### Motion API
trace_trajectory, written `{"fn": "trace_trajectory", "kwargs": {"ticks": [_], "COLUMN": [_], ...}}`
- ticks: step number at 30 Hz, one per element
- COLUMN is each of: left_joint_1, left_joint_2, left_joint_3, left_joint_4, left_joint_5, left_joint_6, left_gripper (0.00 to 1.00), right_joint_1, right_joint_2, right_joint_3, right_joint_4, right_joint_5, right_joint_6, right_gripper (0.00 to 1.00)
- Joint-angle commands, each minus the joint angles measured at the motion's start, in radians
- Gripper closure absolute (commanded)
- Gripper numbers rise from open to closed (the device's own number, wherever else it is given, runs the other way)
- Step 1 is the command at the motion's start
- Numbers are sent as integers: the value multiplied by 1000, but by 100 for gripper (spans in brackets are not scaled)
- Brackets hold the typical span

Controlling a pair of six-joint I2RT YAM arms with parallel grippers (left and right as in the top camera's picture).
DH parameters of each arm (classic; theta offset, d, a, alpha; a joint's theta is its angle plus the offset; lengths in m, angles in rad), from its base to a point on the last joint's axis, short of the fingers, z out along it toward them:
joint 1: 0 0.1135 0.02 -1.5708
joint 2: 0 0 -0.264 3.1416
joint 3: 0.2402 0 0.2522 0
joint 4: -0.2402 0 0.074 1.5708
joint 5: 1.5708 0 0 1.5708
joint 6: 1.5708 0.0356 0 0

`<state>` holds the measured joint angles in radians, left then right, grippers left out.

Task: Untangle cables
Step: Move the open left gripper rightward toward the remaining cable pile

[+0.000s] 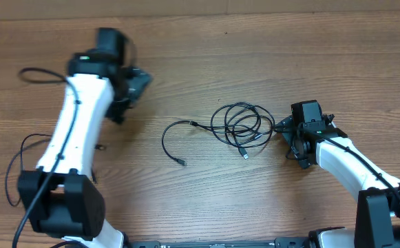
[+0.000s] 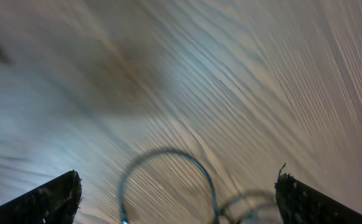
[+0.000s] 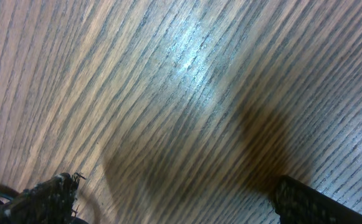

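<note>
Cables [image 1: 241, 125] lie tangled; our left tool [image 1: 134, 89] and right tool [image 1: 284, 136] are spread wide, empty. We might pinch two loops and tighten the knot.

Robotics lab bench, by the look of it. Two white & black robot arms, the left arm [image 1: 76, 124] & the right arm [image 1: 344, 158], stand on bulky black bases [image 1: 62, 207] at the near edge of a wood-grain table [image 1: 268, 41], w/ a dark rail [image 1: 220, 244] running between them. Loose black wiring [image 1: 34, 72] loops off the left arm. A small green light [image 1: 318, 125] glows on the right arm's wrist unit. Mid-table lie a few thin cables [image 1: 241, 124].
</note>
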<state>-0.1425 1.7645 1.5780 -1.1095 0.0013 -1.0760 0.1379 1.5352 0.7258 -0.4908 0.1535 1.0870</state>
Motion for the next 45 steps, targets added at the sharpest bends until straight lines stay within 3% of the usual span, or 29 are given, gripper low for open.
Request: {"fn": "trace_trajectory", "kwargs": {"ticks": [1,10,15,27,32,34,40,42,45], "left_joint_1": [-106,-311,-371,-385,-372,-352,-285,-248,-233], "left_joint_2": [24,150,207,218,208,186,29,-83,-166], "left_joint_3": [-5,-5,-5,-5,8,31,72,72,72], "left_joint_4": [39,134,142,139,140,119,82,63,1], "left_joint_5": [-8,11,124,66,64,77,35,-11,-80], "left_joint_6": [21,-9,-21,-14,230,323,373,373,373], "left_gripper": [0,0,0,27,15,1,1,0,0], "right_joint_1": [-3,-3,-3,-3,-3,-3,-3,-3,-3], "right_joint_2": [14,14,14,14,14,14,14,14,11], "right_joint_3": [-19,-19,-19,-19,-18,-19,-19,-17,0], "right_joint_4": [-12,-12,-15,-8,14,11,-82,-85,-16], "right_joint_5": [-27,-27,17,85,4,-74,-88,-88,-145], "right_joint_6": [4,3,2,4,4,4,3,-73,-440], "right_gripper": [0,0,0,0,0,0,0,0,0]}}
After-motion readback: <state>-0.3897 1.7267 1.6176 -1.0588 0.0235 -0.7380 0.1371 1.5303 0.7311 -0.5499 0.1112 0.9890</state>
